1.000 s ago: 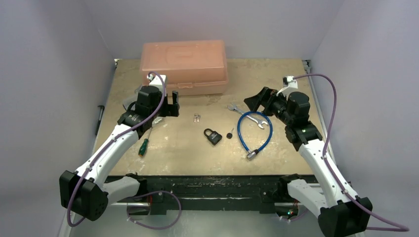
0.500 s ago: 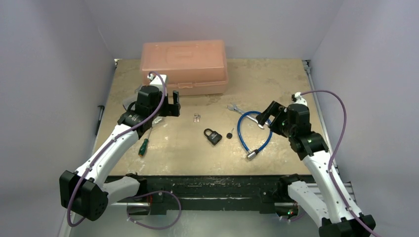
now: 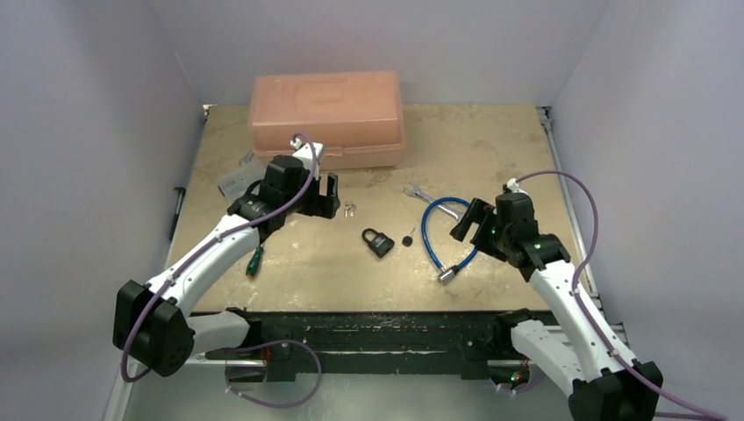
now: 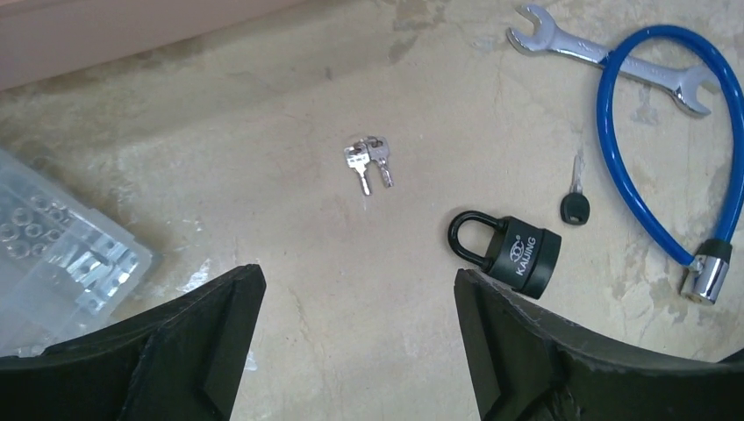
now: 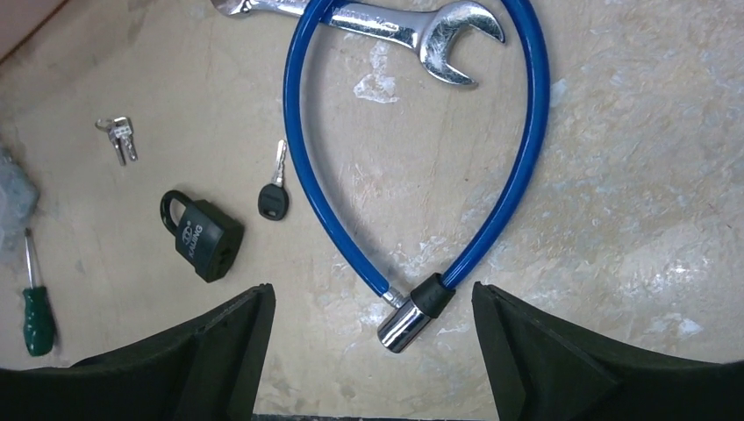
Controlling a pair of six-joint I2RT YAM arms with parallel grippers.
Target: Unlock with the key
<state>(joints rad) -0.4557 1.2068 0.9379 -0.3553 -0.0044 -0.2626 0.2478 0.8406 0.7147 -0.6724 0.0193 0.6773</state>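
The key (image 3: 409, 239), with a round black head and short metal blade, lies on the table just right of the black padlock (image 3: 379, 242). Both show in the left wrist view, the key (image 4: 575, 206) and the padlock (image 4: 509, 252), and in the right wrist view, the key (image 5: 275, 200) and the padlock (image 5: 203, 235). My left gripper (image 3: 318, 195) is open and empty, up and left of the padlock. My right gripper (image 3: 468, 221) is open and empty above the blue cable lock (image 3: 454, 230), right of the key.
A bunch of bare silver keys (image 3: 350, 209) lies above the padlock. A wrench (image 3: 437, 203) lies under the cable's loop. A pink box (image 3: 326, 118) stands at the back. A green screwdriver (image 3: 254, 260) and a clear parts case (image 3: 235, 181) are at the left.
My right gripper has swung down and toward the front of the table, coming over the blue cable lock. My left gripper has moved right toward the silver keys. The key and padlock have not moved.
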